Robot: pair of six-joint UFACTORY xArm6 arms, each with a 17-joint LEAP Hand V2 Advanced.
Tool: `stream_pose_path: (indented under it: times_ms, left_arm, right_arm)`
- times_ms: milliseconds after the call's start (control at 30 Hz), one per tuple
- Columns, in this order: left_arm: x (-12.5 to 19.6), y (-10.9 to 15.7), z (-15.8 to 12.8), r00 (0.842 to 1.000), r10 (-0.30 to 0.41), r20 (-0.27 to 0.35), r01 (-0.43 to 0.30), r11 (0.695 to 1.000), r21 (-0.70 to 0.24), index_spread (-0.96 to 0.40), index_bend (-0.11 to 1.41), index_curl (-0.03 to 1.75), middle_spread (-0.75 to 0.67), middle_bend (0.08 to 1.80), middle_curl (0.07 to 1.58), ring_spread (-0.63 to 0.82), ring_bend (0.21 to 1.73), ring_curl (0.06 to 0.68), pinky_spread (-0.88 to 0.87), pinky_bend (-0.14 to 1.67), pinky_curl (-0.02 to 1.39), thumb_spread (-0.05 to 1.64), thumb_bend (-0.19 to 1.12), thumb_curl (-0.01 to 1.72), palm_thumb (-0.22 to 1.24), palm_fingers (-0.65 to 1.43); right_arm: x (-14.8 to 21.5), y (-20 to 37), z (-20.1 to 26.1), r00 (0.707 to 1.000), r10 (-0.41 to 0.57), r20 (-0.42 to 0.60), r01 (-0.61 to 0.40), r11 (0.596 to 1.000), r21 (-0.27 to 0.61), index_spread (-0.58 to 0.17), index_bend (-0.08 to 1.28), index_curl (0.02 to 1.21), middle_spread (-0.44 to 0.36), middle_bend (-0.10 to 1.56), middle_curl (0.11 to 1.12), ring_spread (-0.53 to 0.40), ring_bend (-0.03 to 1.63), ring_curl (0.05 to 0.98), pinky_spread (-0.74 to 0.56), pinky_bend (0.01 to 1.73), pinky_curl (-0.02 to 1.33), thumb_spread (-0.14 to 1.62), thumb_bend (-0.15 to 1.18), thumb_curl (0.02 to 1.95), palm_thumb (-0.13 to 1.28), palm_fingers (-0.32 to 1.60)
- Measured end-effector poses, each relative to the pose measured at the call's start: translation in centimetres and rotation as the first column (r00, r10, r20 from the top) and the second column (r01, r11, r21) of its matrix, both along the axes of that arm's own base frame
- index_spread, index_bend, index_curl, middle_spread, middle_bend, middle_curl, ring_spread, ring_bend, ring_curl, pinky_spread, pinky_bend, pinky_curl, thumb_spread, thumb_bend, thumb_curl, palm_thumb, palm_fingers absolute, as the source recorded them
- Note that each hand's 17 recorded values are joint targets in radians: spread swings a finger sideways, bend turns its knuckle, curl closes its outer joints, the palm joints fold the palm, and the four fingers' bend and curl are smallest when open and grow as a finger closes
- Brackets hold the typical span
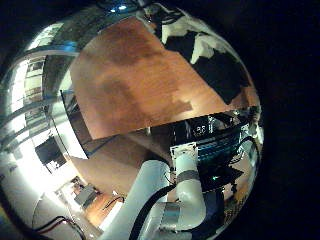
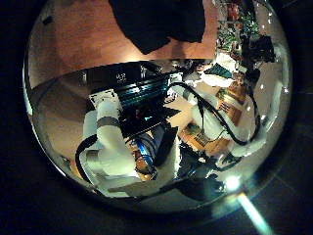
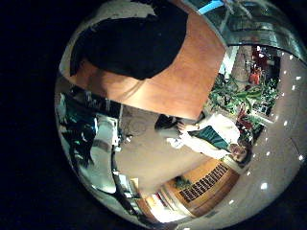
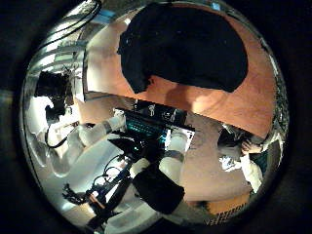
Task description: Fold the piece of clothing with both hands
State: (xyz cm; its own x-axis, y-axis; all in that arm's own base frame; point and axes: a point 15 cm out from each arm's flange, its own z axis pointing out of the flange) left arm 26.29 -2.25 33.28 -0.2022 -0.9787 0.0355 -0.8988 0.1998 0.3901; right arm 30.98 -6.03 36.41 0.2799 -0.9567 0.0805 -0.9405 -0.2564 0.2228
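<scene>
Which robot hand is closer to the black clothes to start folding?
Probably the right hand: the black clothing fills much of its palm views, lying on the wooden table. From the left hand's palm, only an edge of it shows.

Bare worktop [image 4: 255, 97] lay open around the dark garment [image 4: 185, 44], the sole obstacle on the surface; both palms sat well above it with clear air below.
</scene>
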Motion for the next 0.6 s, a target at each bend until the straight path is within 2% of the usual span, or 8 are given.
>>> stream_pose_path:
  times_ms: [200,467,600]
  left_arm:
    - [-0.1,-1.9,0.1,1.000,0.003,0.002,-0.003,0.998,-0.058,0.00,0.16,0.32,0.24,0.19,0.36,0.33,0.70,0.209,0.32,0.48,0.36,1.11,-0.02,0.26,0.09,0.11]
    - [-0.3,-3.3,-0.6,0.999,-0.043,-0.006,0.042,0.998,-0.052,0.00,0.16,0.32,0.23,0.19,0.36,0.33,0.70,0.208,0.32,0.48,0.36,1.11,-0.01,0.27,0.12,0.11]
    - [1.2,-5.2,-1.8,0.994,-0.093,0.054,0.096,0.994,-0.055,0.00,0.16,0.32,0.23,0.19,0.36,0.34,0.70,0.210,0.32,0.46,0.35,1.12,-0.01,0.28,0.17,0.11]
  right_arm:
    - [0.0,-0.9,0.1,1.000,0.026,-0.007,-0.026,0.999,-0.026,-0.321,0.16,0.28,0.048,0.22,0.36,0.159,0.56,0.226,0.35,0.64,0.19,1.34,-0.01,0.21,0.30,0.07]
    - [0.1,-0.7,-0.5,1.000,0.017,-0.019,-0.017,1.000,-0.016,-0.320,0.16,0.28,0.049,0.21,0.36,0.160,0.54,0.230,0.35,0.62,0.21,1.34,-0.01,0.20,0.30,0.08]
    - [0.3,-0.7,-0.9,0.999,0.009,-0.031,-0.010,1.000,-0.015,-0.316,0.16,0.28,0.049,0.20,0.36,0.160,0.53,0.232,0.35,0.61,0.22,1.34,-0.01,0.20,0.30,0.09]
